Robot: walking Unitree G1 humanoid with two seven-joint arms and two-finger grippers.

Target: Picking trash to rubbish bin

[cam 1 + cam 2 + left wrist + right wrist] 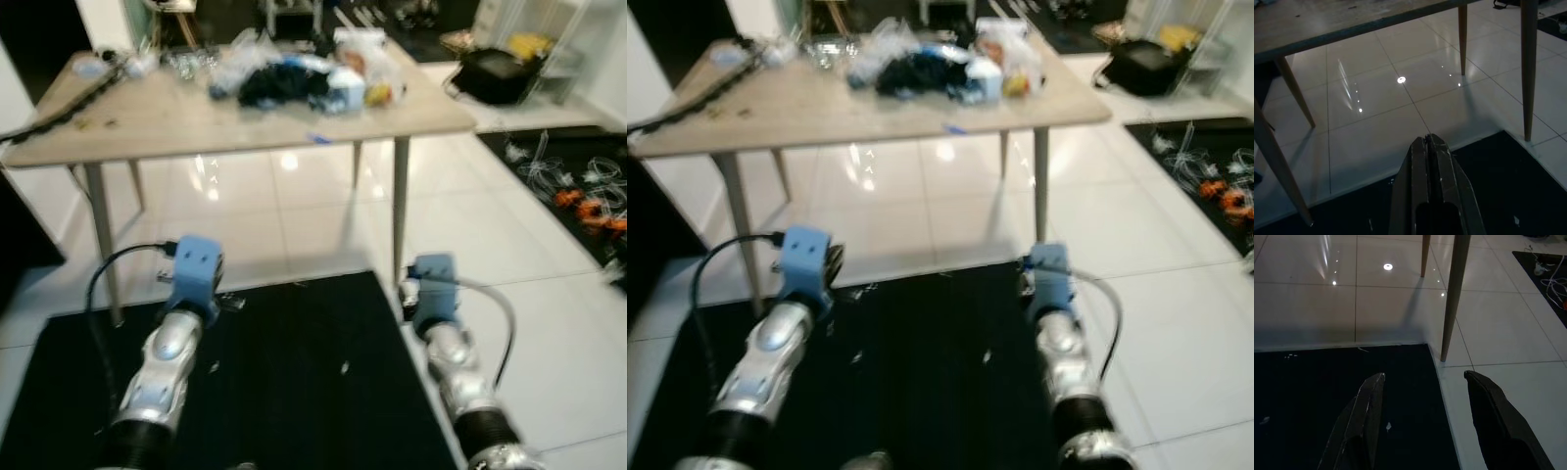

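Tabletop trash pile [304, 73], well beyond both jaws.

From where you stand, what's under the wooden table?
Under the wooden table lies bare glossy white tile floor between its legs, and a black mat starts just in front. The tabletop hides the floor farther back.

The right gripper [1422, 396] hangs with its two black fingers [1364, 416] spread wide apart above the black mat's edge, near the mat's corner. White specks [1388, 427] lie on the mat. Beyond the corner, two wooden table legs [1453, 293] stand on glossy white tiles [1508, 323].
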